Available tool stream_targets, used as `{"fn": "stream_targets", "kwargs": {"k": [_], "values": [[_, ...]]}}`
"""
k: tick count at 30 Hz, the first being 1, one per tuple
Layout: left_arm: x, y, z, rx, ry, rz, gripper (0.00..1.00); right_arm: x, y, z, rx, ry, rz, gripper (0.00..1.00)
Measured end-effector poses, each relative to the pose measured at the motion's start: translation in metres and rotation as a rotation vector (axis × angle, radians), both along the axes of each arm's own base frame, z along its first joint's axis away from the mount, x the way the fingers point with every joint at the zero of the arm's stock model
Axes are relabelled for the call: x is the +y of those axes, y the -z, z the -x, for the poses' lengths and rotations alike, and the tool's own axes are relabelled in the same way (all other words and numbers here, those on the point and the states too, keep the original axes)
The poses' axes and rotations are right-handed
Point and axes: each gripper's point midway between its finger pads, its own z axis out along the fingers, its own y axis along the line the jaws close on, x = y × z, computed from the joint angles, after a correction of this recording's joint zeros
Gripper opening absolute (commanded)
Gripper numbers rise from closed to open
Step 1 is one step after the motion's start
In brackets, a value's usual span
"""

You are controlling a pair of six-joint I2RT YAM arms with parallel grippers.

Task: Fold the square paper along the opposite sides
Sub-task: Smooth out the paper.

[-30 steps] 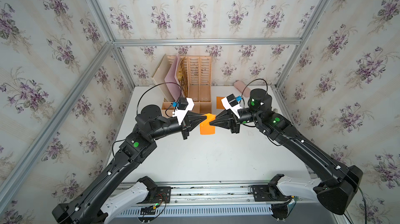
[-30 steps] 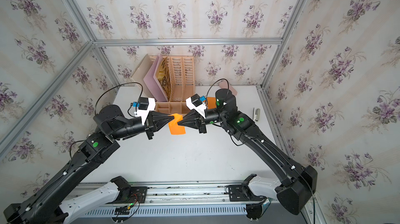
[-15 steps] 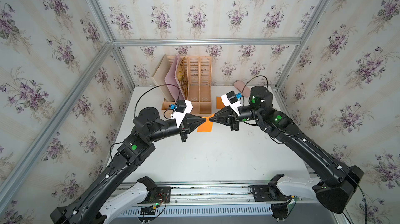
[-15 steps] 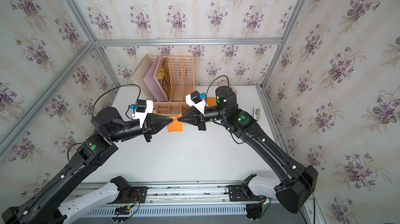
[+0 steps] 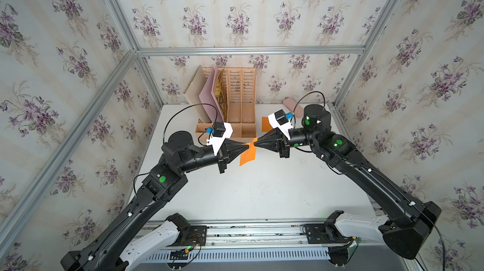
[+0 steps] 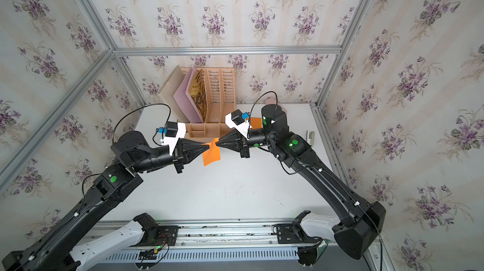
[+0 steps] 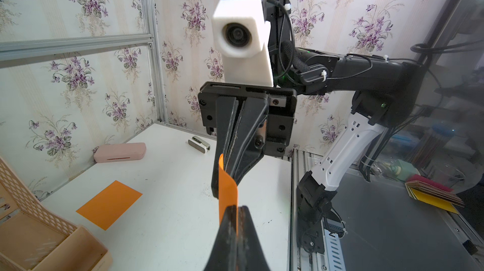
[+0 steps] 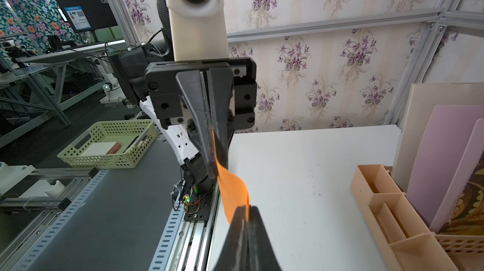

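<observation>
Above the tabletop, paper: the orange square paper [image 5: 247, 155] is held in the air near the back middle of the tabletop [image 5: 262, 191], and no part of it rests on the surface.
Paper shape: it hangs tilted from its upper edge in a soft curve with a small twist. I cannot see a sharp crease.
Left fingers: the left fingers [image 5: 235, 148] are clenched on one end of the upper edge, and in the left wrist view the sheet goes in between them.
Right fingers: the right fingers [image 5: 264, 142] are pressed together on the opposite end. The right wrist view shows the sheet entering their gap, so I read this as a grasp.
Fingers to each other: the two tips point at each other and stand near, with only a short piece of paper between them.
Step in hand: by my judgement, both grippers are holding the sheet in the air and the fold is not yet begun.
Next move: it calls for opening the right fingers to let go, while the left fingers keep holding the paper in the air. If one side pulls more, the thin sheet may slip or crease crooked.
Around: a second orange sheet [image 7: 108, 205] lies flat on the tabletop, the organiser [image 5: 241, 104] stands at the back wall, and neither touches the paper.
</observation>
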Motion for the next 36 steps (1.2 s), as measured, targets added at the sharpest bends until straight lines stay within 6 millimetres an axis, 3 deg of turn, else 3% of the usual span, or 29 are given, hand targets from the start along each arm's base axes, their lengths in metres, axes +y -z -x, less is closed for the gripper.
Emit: {"fn": "stream_targets", "kwargs": {"k": [6,12,15,18,23,24,26,29,36], "values": [[0.000,0.000,0.000,0.000,0.000,0.000,0.00,0.000,0.000,0.000,-0.006,0.002,0.000,0.29],[0.000,0.003,-0.001,0.009,-0.006,-0.007,0.00,0.000,-0.003,0.000,-0.024,-0.003,-0.006,0.28],[0.001,0.005,-0.003,0.015,-0.017,-0.013,0.00,0.000,-0.005,0.001,-0.031,-0.013,-0.012,0.20],[0.001,0.009,-0.006,0.022,-0.027,-0.026,0.00,-0.001,-0.006,0.005,-0.040,-0.026,-0.017,0.00],[0.001,0.012,-0.007,0.025,-0.035,-0.036,0.00,-0.003,-0.004,0.008,-0.050,-0.036,-0.020,0.00],[0.002,0.012,-0.007,0.029,-0.037,-0.039,0.00,-0.003,-0.002,0.009,-0.049,-0.039,-0.020,0.03],[0.002,0.013,-0.006,0.030,-0.038,-0.042,0.00,-0.004,-0.001,0.010,-0.049,-0.037,-0.022,0.35],[0.007,0.010,-0.009,0.026,-0.072,-0.043,0.00,-0.007,0.001,0.010,-0.035,-0.011,-0.017,0.57],[0.019,0.016,-0.018,0.058,-0.180,-0.071,0.00,-0.018,0.008,-0.008,-0.004,0.188,0.006,0.72]]}}
